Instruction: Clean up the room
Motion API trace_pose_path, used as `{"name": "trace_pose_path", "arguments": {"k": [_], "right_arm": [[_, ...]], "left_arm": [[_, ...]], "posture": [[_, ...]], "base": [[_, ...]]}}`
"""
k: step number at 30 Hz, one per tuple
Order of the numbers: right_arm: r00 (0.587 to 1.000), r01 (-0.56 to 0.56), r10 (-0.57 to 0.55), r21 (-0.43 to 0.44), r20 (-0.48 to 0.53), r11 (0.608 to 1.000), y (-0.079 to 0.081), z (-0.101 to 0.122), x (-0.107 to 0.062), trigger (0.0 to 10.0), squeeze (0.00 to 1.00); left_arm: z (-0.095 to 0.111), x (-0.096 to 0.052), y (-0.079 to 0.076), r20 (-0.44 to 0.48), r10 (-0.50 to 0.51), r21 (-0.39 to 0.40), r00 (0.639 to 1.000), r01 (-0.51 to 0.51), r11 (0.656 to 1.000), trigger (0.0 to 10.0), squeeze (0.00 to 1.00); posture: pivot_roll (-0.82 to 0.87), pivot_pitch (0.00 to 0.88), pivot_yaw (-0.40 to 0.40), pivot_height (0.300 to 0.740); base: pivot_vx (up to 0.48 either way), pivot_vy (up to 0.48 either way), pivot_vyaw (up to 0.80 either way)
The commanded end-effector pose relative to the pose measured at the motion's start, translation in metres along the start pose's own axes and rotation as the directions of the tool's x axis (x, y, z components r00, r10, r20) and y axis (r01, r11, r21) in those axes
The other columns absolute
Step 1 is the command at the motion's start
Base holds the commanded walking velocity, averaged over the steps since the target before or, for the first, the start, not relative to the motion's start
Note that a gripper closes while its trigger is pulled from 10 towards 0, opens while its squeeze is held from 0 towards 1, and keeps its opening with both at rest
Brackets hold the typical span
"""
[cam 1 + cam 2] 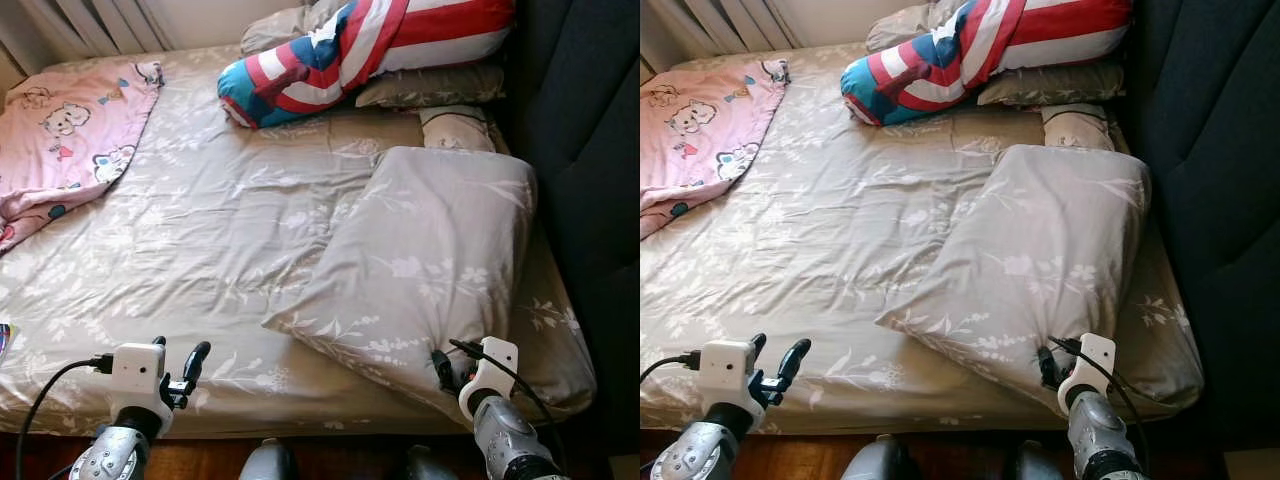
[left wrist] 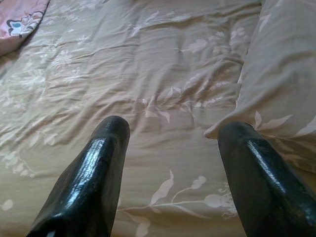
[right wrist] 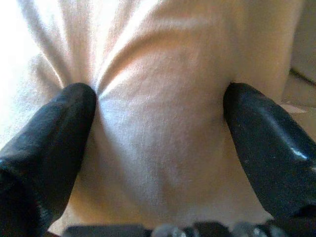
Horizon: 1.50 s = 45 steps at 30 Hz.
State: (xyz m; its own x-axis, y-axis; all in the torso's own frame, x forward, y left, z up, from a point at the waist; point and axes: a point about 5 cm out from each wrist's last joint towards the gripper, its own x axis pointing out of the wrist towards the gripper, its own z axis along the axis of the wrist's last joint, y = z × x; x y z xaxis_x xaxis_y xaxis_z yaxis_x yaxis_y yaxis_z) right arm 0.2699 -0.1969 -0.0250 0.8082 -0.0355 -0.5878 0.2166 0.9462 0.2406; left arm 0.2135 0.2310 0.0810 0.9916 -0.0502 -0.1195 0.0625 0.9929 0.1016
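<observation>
A beige floral pillow [image 1: 420, 250] lies slanted on the right half of the bed [image 1: 200, 230], which has a matching sheet. My right gripper [image 1: 445, 365] is at the pillow's near edge. In the right wrist view its fingers [image 3: 54, 133] stand open, with the pillow cloth [image 3: 158, 128] bulging between them and pressed against both. My left gripper [image 1: 180, 355] hovers open over the bed's front edge at the left with nothing in it; the left wrist view has the pillow's corner [image 2: 281, 84] beyond one fingertip. A pink cartoon blanket [image 1: 70, 140] lies crumpled at the far left.
A red, white and blue striped pillow [image 1: 340, 50] rests on more beige pillows [image 1: 430, 88] at the head of the bed. A dark upholstered wall [image 1: 590, 150] runs along the right side. Curtains [image 1: 90, 20] hang at the far left. Wooden floor [image 1: 330, 460] lies under me.
</observation>
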Motion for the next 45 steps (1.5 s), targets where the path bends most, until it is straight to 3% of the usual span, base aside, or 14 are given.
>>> {"name": "trace_pose_path", "arguments": {"k": [1,23,40,45], "right_arm": [[0.987,-0.019,0.024,0.030,-0.158,0.999,0.006,-0.041,-0.008,0.0,0.00],[0.994,0.017,-0.015,0.017,-0.106,1.000,0.002,-0.031,-0.006,0.0,0.00],[0.994,0.094,-0.091,0.038,-0.063,0.995,-0.014,-0.022,-0.007,0.0,0.00],[0.991,0.127,-0.127,0.009,-0.044,0.992,-0.022,-0.015,-0.007,0.0,0.00]], "left_arm": [[-0.001,-0.005,0.008,-0.022,0.019,0.008,1.000,-0.019,1.000,10.0,0.00],[-0.007,-0.003,0.006,-0.047,0.036,0.001,0.998,-0.036,0.999,10.0,0.00],[-0.010,0.018,0.003,-0.039,0.016,0.000,0.999,-0.016,1.000,10.0,0.00],[-0.011,0.022,0.008,-0.034,0.041,0.000,0.999,-0.041,0.999,10.0,0.00]], "posture": [[0.19,0.279,0.113,0.678],[0.17,0.243,0.089,0.678],[0.10,0.194,0.106,0.678],[0.09,0.181,0.099,0.678]], "base": [[0.000,0.000,0.00],[0.000,0.000,0.00],[0.000,0.000,0.00],[0.000,0.000,0.00]]}}
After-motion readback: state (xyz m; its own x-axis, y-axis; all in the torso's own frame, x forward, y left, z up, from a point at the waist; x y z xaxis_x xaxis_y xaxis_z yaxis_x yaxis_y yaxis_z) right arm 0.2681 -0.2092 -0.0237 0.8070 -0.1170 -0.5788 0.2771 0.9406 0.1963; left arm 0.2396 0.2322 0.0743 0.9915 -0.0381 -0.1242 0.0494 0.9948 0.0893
